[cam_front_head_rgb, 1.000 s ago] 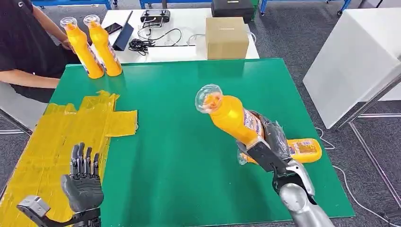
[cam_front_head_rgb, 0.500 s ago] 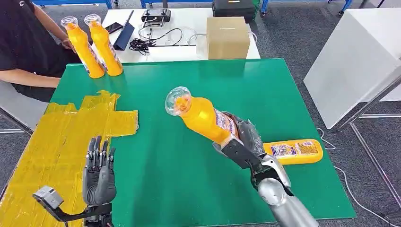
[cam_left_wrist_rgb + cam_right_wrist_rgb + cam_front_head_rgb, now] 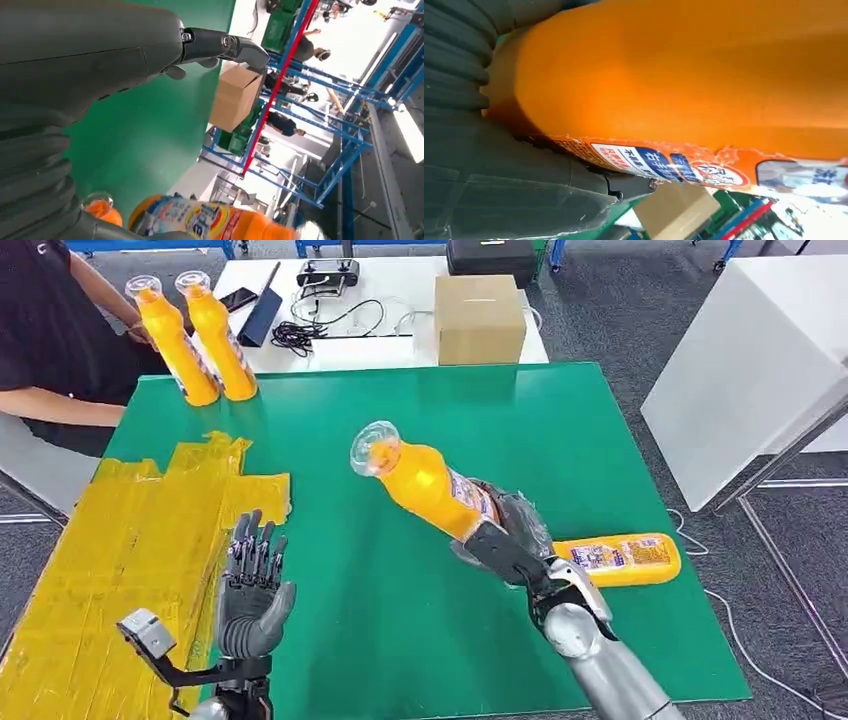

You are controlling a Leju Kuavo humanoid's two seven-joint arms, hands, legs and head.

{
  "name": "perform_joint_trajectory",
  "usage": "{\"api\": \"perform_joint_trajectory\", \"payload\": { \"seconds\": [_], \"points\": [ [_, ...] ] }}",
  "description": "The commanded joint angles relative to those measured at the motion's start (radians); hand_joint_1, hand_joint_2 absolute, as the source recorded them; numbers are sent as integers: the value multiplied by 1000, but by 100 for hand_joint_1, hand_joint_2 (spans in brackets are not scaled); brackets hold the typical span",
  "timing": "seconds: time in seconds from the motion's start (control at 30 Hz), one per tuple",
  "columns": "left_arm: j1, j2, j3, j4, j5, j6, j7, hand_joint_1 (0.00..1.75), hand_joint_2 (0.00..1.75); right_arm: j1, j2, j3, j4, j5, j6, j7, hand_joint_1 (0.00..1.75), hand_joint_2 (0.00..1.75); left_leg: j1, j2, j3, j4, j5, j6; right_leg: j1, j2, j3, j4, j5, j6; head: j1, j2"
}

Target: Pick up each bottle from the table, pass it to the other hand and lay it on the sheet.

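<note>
Orange bottles: four | right hand [image 3: 508, 540] grips one bottle [image 3: 425, 482] | left hand [image 3: 250, 590] fingers spread, empty

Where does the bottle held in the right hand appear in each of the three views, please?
Head view: held bottle at centre, tilted, cap up-left.
Left wrist view: along the bottom edge.
Right wrist view: orange body across most of the picture.
Shared landmark: the cardboard box.

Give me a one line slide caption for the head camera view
Right hand holds an orange plastic bottle tilted above the green table as the open left hand waits.
</note>
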Motion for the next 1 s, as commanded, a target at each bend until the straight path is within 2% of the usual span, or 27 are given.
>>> {"api": "perform_joint_trajectory", "payload": {
  "seconds": [0.03,0.47,0.87,1.0],
  "points": [
    [-53,30,-33,81,8,-7,11,0,175,-151,83,84,212,-6,19,16,175,175,1,5,4,-1,-1,-2,1,4,3,-2,1,0,0,0],
    [-75,25,-21,107,18,-4,25,0,175,-202,182,235,334,5,35,33,175,175,1,3,3,-1,0,-1,0,2,2,-1,1,0,0,0],
    [-64,22,1,94,20,18,32,0,175,-154,190,367,291,43,50,40,175,175,2,2,2,-1,0,-1,1,1,2,-1,0,0,0,0],
    [-64,22,1,94,20,18,32,0,175,-150,190,373,286,45,50,40,175,175,2,1,2,-1,0,-2,1,1,3,-2,0,0,0,0]
  ]
}}
